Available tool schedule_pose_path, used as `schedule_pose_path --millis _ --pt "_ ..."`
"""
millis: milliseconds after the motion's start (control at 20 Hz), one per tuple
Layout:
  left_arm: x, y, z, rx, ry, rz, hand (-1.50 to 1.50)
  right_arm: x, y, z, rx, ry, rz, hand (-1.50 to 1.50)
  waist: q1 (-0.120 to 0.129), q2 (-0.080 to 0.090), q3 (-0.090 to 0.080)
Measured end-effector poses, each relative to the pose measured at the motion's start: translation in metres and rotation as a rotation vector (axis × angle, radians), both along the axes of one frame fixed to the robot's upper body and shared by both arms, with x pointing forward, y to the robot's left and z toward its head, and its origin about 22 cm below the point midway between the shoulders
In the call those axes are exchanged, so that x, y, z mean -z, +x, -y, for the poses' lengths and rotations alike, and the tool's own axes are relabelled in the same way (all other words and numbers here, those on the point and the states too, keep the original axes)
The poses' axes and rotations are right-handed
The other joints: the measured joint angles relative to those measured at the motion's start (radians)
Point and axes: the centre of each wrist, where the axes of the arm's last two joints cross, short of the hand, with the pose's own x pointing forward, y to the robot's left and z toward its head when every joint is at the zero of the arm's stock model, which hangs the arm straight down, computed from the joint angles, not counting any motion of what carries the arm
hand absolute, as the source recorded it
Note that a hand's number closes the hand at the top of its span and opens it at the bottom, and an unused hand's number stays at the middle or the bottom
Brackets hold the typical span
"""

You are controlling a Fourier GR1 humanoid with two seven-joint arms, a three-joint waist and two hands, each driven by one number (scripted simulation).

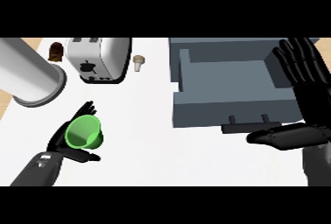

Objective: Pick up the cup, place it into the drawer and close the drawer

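Left forearm enters at the lower left. The left hand (59,141) is open beside a green cup (85,131), fingers behind it and thumb in front. The cup is upright, its mouth facing up toward the viewer. It stands on the white counter (155,162), well to the left of the drawer.

Right forearm enters at the lower right. The right hand (313,100) is open, with fingers straight and pointing away from the robot along the drawer's right side and the thumb spread out to the left. The thumb tip lies at the right end of the drawer handle (249,127); contact cannot be confirmed.

The grey drawer (220,111) stands pulled out, with nothing visible inside.

Farther back on the left, a large grey cylinder (29,76) stands upright. Beside it stands a white toaster (97,59). A small beige item (138,61) sits just right of the toaster and a small brown item (56,51) just left of it. Neither can be identified.
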Motion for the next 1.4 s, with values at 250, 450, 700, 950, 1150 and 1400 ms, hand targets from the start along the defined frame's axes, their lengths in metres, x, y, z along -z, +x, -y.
schedule_pose_path --millis 250,450,700,950,1150,1400 --pt "0.001 0.005 0.010 0.042 -0.024 -0.018 -1.50 -0.002 0.001 0.003 0.004 -0.001 -0.002 -1.50 0.002 0.000 0.000" --pt "0.002 0.009 0.021 0.088 -0.076 -0.030 1.50 0.002 0.002 0.006 0.013 -0.005 -0.011 -1.50 0.006 0.000 0.001" --pt "-0.001 0.014 0.032 0.053 -0.069 0.107 1.50 0.001 0.003 0.005 0.021 -0.010 -0.013 -1.50 0.009 -0.001 0.000" --pt "-0.001 0.014 0.035 -0.055 -0.061 0.226 1.50 0.002 0.001 0.007 0.024 -0.008 -0.011 -1.50 0.012 -0.003 0.001" --pt "0.006 0.011 0.046 -0.299 -0.103 0.281 1.50 0.003 0.001 0.013 0.037 0.002 -0.012 -1.50 0.022 -0.005 0.002" --pt "0.000 0.021 0.059 -0.426 -0.186 0.352 1.50 0.004 -0.002 0.017 0.038 -0.003 -0.017 -1.50 0.026 -0.010 0.003"
